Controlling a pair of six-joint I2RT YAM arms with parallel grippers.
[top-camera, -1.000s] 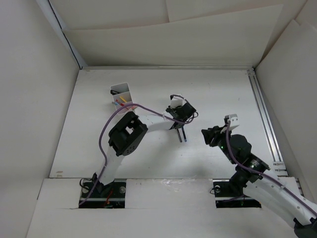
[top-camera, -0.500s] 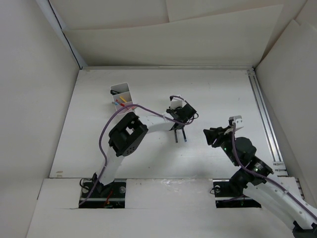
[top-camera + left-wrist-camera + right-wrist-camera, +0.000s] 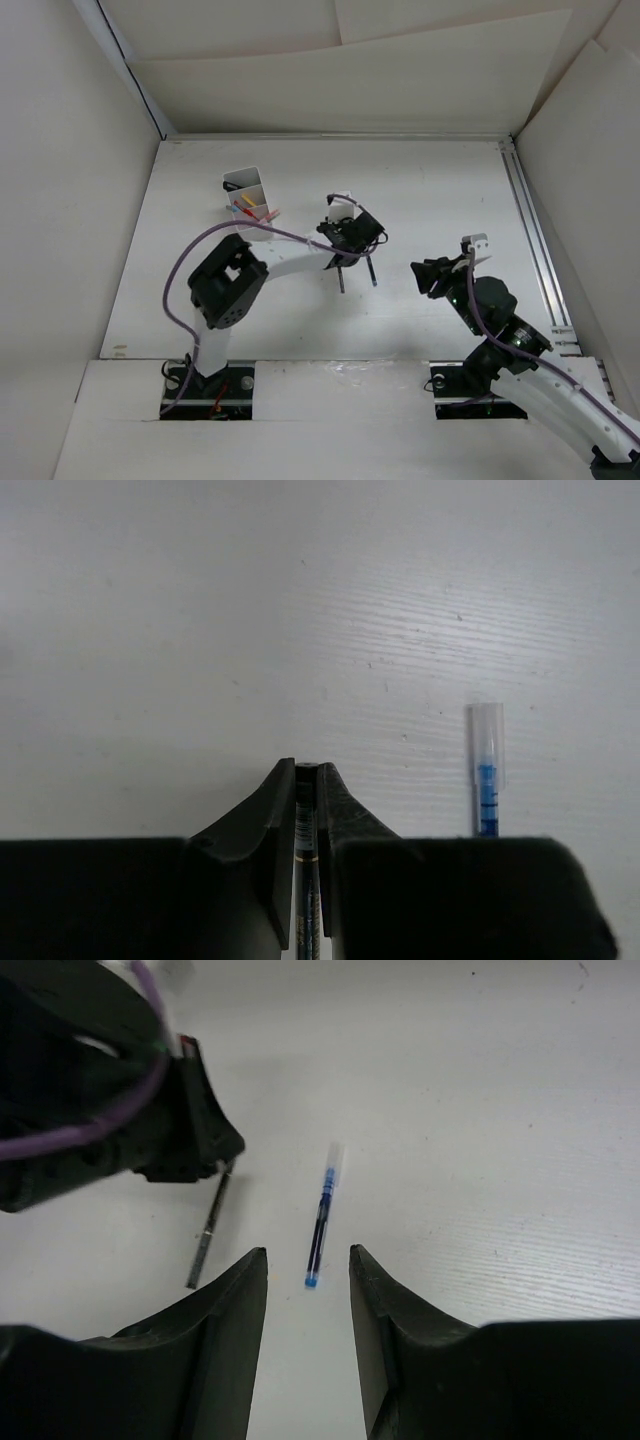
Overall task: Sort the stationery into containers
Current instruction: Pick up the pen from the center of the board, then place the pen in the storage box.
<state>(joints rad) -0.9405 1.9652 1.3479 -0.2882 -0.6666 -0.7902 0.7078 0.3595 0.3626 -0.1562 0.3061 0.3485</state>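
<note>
My left gripper (image 3: 307,772) is pinched tight on a thin dark pen (image 3: 307,840), both fingers pressed against the barrel. Just to its right in the wrist view, a blue pen (image 3: 486,780) lies flat on the table (image 3: 150,630), apart from the fingers. The white box (image 3: 243,183), with coloured pens (image 3: 250,210) in it, stands well off on the gripper's other side. My right gripper (image 3: 308,1300) hovers beyond the blue pen, jaws spread, holding nothing.

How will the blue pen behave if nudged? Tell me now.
Blue pen: slim round barrel lying flat on the smooth table, so it will probably roll sideways. It looks straight and thin, likely stiff and light. Its clear cap seems glossy plastic, so it may slip in a pinch.
</note>
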